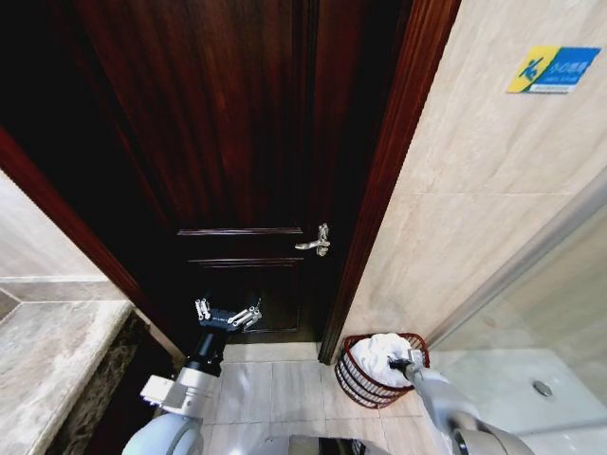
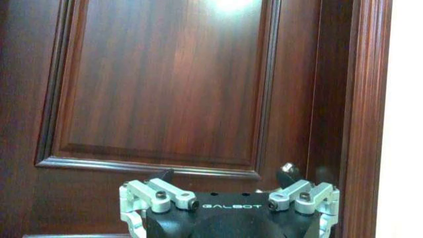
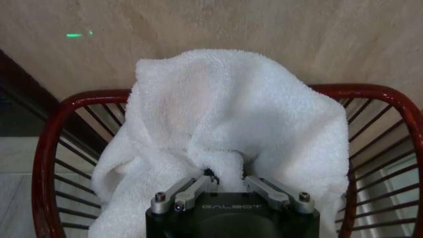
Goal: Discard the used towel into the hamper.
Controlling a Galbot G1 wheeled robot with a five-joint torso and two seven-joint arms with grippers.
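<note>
White terry towel (image 3: 231, 134) is soft, light and floppy — best taken by a bunched fold, as the right gripper (image 3: 228, 181) does now, fingers pinched shut on a tuck of cloth. It hangs mounded over the hamper (image 1: 356, 374), beside the door frame. Farther off, the left gripper (image 1: 228, 315) idles wide open before the wooden door (image 1: 247, 142)

Left gripper (image 2: 229, 184): black body, white GALBOT lettering, silver linkages, dark screws; pale grey arms.
</note>
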